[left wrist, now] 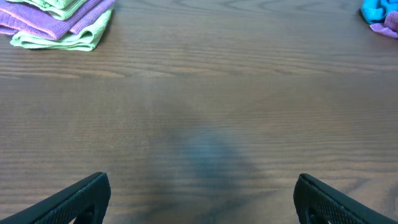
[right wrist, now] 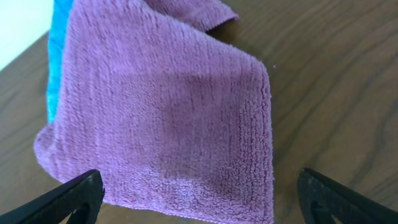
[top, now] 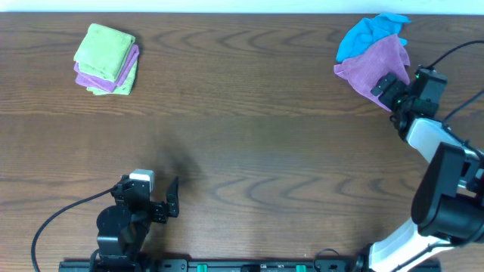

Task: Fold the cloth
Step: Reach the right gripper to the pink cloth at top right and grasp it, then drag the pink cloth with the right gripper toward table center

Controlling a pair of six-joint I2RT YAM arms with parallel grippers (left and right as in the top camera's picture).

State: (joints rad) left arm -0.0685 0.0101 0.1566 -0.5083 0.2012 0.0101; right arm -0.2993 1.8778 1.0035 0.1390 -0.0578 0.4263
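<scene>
Several folded cloths [top: 107,59] are stacked far left, whereas the purple cloth [top: 378,64] (lying partly over a blue cloth [top: 369,34], far right) is not yet folded; right gripper [top: 388,88] and left gripper [left wrist: 202,186] are held spread wide, holding nothing.

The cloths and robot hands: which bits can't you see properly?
- Blue cloth: overhead, partly under the purple cloth.
- Folded stack: left wrist, top edge cuts it off; layer count unclear.
- Right gripper: right wrist, bottom edge cuts its fingers; touching the purple cloth or not, cannot tell.
</scene>
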